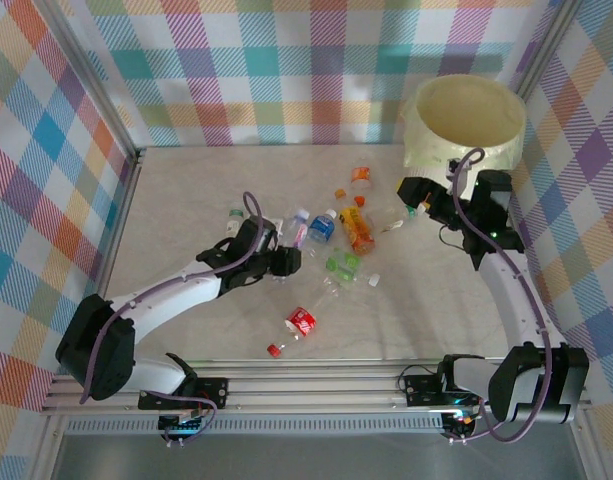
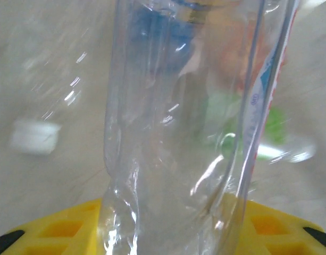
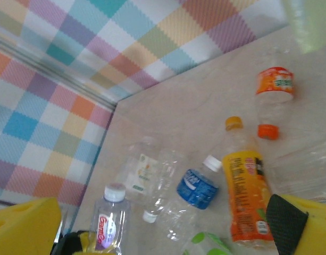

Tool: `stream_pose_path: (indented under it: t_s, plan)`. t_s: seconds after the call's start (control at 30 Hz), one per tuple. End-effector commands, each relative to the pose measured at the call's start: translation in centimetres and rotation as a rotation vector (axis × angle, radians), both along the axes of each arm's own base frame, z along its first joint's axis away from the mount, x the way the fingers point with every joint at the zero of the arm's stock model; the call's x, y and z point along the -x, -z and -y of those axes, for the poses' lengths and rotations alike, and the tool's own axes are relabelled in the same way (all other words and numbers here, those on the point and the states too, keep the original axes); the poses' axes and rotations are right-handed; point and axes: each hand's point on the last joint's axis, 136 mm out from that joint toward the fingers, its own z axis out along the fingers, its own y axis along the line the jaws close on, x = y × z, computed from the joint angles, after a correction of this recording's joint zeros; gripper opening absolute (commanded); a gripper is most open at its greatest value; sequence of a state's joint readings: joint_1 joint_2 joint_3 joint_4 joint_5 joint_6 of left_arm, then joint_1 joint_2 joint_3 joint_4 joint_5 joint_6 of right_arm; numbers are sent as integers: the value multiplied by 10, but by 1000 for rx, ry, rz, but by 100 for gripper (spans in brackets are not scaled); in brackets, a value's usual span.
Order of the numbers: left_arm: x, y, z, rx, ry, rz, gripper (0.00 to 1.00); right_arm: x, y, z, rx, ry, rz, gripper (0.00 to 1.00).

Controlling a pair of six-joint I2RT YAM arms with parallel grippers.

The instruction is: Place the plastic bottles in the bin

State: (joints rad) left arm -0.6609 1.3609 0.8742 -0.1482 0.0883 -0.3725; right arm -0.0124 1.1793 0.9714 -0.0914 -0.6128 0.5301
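- Bin count: we count one bin (image 1: 424, 140), cream-white with a pale yellow liner, in the far right corner of the table (image 1: 186, 200).
- Bottle count: we make out about ten plastic bottles (image 1: 391, 225). The clear, crushed ones overlap, so the figure is approximate.
- Bottle location: all but the one held up by the left gripper lie on the table outside the bin, to its left and on its near side.
- Labelled bottles, one of each:
  - red-label bottle (image 1: 301, 322), the farthest from the bin
  - green-label bottle (image 1: 343, 265)
  - blue-label bottle (image 3: 197, 188) with a white cap
  - yellow-label bottle (image 3: 247, 199) with an orange cap
  - orange-label bottle (image 3: 275, 81), the closest to the bin
  - pink-label bottle (image 3: 109, 226) with a white cap
  - white-label bottle (image 3: 142, 171)
- Caps: we see one orange cap (image 3: 268, 131) on the neck of the orange-label bottle.
- Writing: we see lettering on the red, pink, blue, yellow and orange labels. It is too blurred or too small to read.
- Left gripper (image 1: 283, 262): closed on a clear bottle (image 2: 173, 133) at the side of the scatter away from the bin. Its yellow fingers (image 2: 56, 231) sit at the bottle's pinched lower end.
- Right gripper (image 1: 414, 192): just beside the bin's near left wall and spread wide. Its yellow fingers (image 3: 24, 223) stand well apart with nothing between them.
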Motion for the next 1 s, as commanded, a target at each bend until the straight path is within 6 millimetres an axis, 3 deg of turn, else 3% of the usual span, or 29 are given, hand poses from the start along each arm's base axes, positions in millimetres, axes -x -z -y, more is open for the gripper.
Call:
stream_pose_path:
  t_s: [0.0,0.2,0.43,0.57,0.73,0.9,0.97]
  plan:
    - [-6,-60,48,245,121,80,40,5,-32,-19,-22,-117,81,100]
    - [-13,-110,95,429,252,147,37,20,-52,-54,-36,-294,129,100]
    - [-8,-145,129,542,393,194,37,28,-60,-80,-33,-397,135,100]
    - [-1,-157,140,588,463,203,37,33,-64,-89,-51,-459,140,100]
    - [5,-168,145,625,506,223,37,30,-52,-93,-48,-480,84,100]
    - [4,-167,150,631,514,206,37,40,-54,-107,-95,-592,63,92]
    - [4,-166,151,631,517,200,37,38,-52,-110,-89,-585,58,81]
